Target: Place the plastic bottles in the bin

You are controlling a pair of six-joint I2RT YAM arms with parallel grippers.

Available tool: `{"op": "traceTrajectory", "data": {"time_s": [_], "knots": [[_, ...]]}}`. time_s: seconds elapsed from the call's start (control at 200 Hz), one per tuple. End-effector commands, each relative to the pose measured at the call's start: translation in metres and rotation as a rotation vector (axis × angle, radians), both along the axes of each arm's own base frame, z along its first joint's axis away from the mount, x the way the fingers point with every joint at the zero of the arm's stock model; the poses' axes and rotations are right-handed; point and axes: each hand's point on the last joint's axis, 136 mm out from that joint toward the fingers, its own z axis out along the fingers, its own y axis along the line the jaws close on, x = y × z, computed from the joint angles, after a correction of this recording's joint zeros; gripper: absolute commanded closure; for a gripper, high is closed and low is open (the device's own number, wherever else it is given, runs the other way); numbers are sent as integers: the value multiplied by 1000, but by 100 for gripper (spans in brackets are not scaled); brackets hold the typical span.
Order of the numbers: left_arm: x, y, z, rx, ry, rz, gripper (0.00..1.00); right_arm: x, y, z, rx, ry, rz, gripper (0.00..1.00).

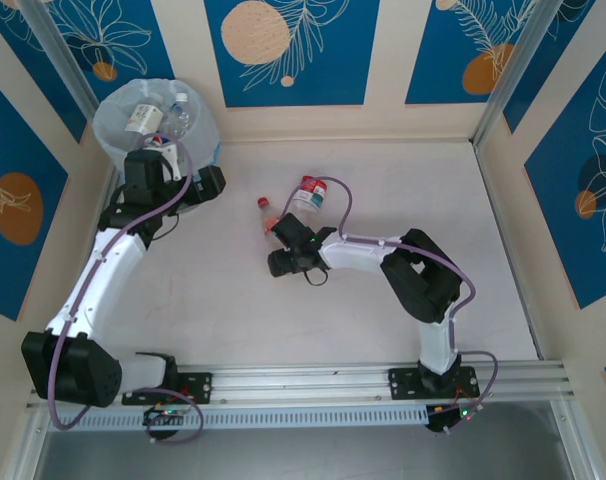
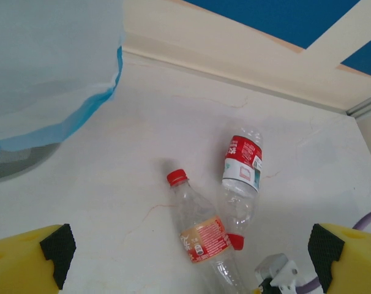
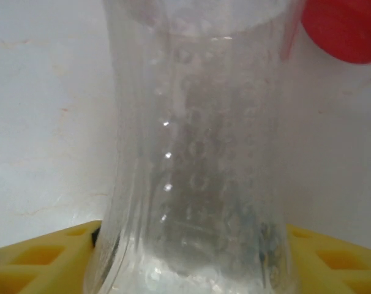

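Observation:
Two clear plastic bottles lie on the table. One with a red cap and a tan-and-red label [image 1: 271,222] [image 2: 201,236] [image 3: 198,153] is held at its lower body by my right gripper [image 1: 283,245] [image 3: 191,257], whose yellow fingers [image 3: 44,257] press both its sides. The other bottle [image 1: 308,193] [image 2: 242,171], with a red-and-white label, lies beside it, its red cap [image 3: 344,30] close to the held one. The bin [image 1: 108,115] [image 2: 44,73] at the far left has bottles inside [image 1: 143,118]. My left gripper [image 1: 205,183] [image 2: 188,260] hangs open next to the bin, holding nothing.
Walls close the table at the back and on both sides. A rail runs along the near edge by the arm bases. A purple cable [image 1: 345,205] loops from the right arm near the second bottle.

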Motion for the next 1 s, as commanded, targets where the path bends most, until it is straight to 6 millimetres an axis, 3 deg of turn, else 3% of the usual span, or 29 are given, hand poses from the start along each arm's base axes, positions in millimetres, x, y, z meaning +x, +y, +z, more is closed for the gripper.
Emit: {"op": "traceTrajectory", "data": {"time_s": [0.0, 0.175, 0.385, 0.61, 0.995], "knots": [[-9, -14, -4, -32, 60, -71, 1, 5, 3, 17, 30, -55, -7, 42], [-26, -23, -9, -65, 112, -124, 1, 3, 7, 53, 129, -156, 45, 52], [-46, -55, 0, -204, 95, -312, 1, -4, 11, 103, 281, -271, 94, 53], [-47, -78, 16, -359, 50, -419, 1, -17, 18, 155, 485, -373, 148, 53], [-50, -101, 25, -406, 12, -505, 1, -38, 25, 195, 665, -387, 207, 54]]}}
